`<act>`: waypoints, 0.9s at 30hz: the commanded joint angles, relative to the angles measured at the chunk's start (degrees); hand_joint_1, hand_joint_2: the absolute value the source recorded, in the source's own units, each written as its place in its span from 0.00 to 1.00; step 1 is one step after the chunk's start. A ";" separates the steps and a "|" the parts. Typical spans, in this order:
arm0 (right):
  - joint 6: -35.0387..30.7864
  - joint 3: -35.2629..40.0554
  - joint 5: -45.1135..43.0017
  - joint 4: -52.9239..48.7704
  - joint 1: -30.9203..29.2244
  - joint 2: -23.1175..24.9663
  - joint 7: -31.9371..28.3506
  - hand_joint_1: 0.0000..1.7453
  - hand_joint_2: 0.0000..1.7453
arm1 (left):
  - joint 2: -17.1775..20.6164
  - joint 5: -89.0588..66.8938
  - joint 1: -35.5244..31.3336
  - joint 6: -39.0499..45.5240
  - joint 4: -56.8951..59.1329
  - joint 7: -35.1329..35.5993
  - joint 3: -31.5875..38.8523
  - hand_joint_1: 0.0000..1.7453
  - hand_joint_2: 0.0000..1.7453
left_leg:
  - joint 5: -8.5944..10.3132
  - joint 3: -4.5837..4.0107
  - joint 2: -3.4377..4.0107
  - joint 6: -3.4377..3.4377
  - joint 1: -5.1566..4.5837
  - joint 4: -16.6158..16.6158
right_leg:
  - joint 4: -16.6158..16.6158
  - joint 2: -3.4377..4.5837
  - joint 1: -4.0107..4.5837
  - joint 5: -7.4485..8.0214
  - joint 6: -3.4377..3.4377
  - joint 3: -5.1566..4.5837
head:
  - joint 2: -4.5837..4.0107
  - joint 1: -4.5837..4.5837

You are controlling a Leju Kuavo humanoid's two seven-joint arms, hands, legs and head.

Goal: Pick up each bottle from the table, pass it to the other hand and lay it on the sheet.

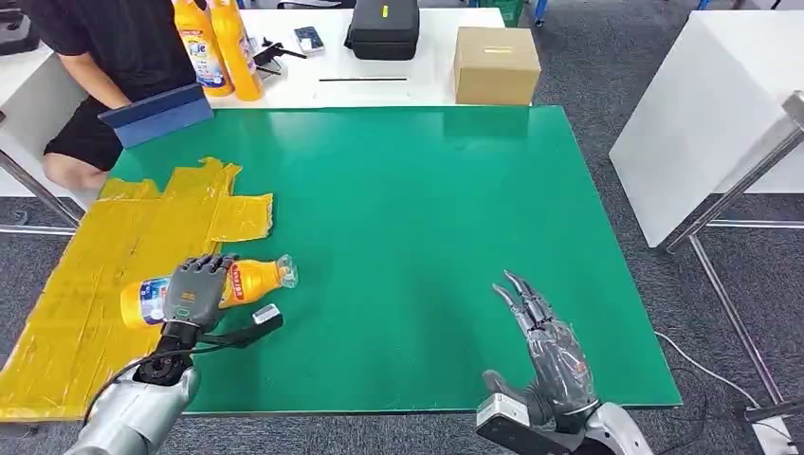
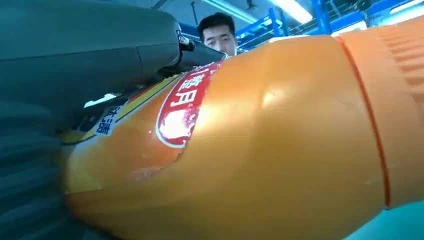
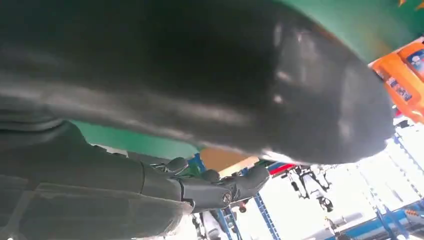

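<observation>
Above yellow sheet [image 1: 85,313] edge, orange bottle [image 1: 248,281] w/ blue-red label is held sideways, cap twd table centre; left hand [image 1: 194,289] is gripping it. Right hand [image 1: 545,346] is hovering, fingers spread, empty.

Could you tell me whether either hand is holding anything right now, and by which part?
The left hand grips the orange bottle around the middle of its body, over the label. The right hand holds nothing, its fingers spread.

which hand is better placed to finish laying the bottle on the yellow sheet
Left. The left hand already grips the bottle, held sideways above the yellow sheet's edge. The right hand is open, far across the green mat.
</observation>
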 commanded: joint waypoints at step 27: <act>-0.65 1.96 -1.49 4.15 -2.56 1.61 -2.33 0.00 0.00 | -5.73 51.04 18.67 -14.41 -47.89 -35.50 19.34 0.00 0.00 | -0.05 0.06 0.09 -0.03 -0.03 0.00 | -0.04 0.05 -0.02 -0.01 0.03 0.06 | 0.00 0.00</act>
